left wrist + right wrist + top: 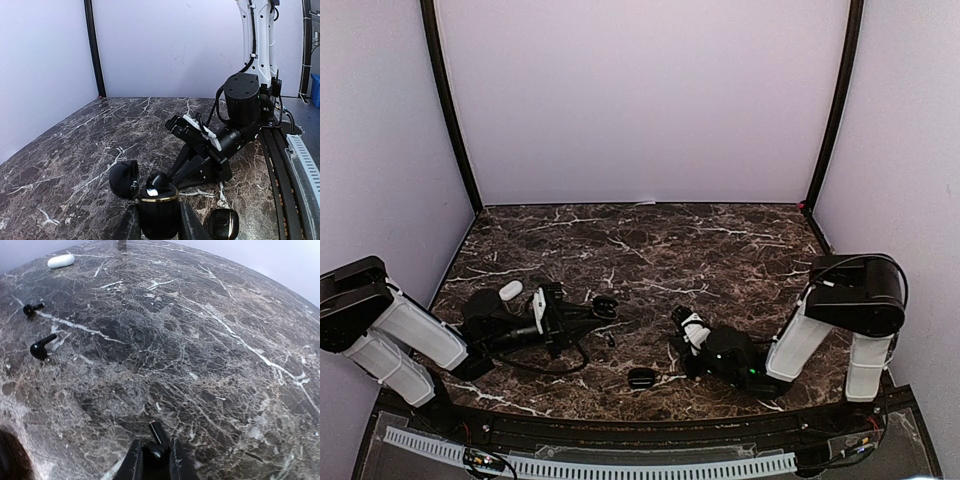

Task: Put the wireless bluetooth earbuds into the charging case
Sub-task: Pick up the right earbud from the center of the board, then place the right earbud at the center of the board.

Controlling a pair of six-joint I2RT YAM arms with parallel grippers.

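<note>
My left gripper (159, 227) is shut on the body of an open black charging case (159, 212), held upright with its lid (124, 179) swung to the left. One black earbud (159, 182) sits in the case's top. In the top view this case (605, 304) is left of centre. My right gripper (156, 460) is shut on a black earbud (159, 437), whose stem points forward just above the marble. In the top view the right gripper (679, 317) is a short way right of the open case. Two more black earbuds (41, 347) (32, 308) lie loose on the table.
A closed black case with a gold band (223, 223) (641, 378) lies near the front edge. A white oval case (510, 290) (61, 260) lies behind the left arm. The dark marble table (720, 250) is walled by white panels.
</note>
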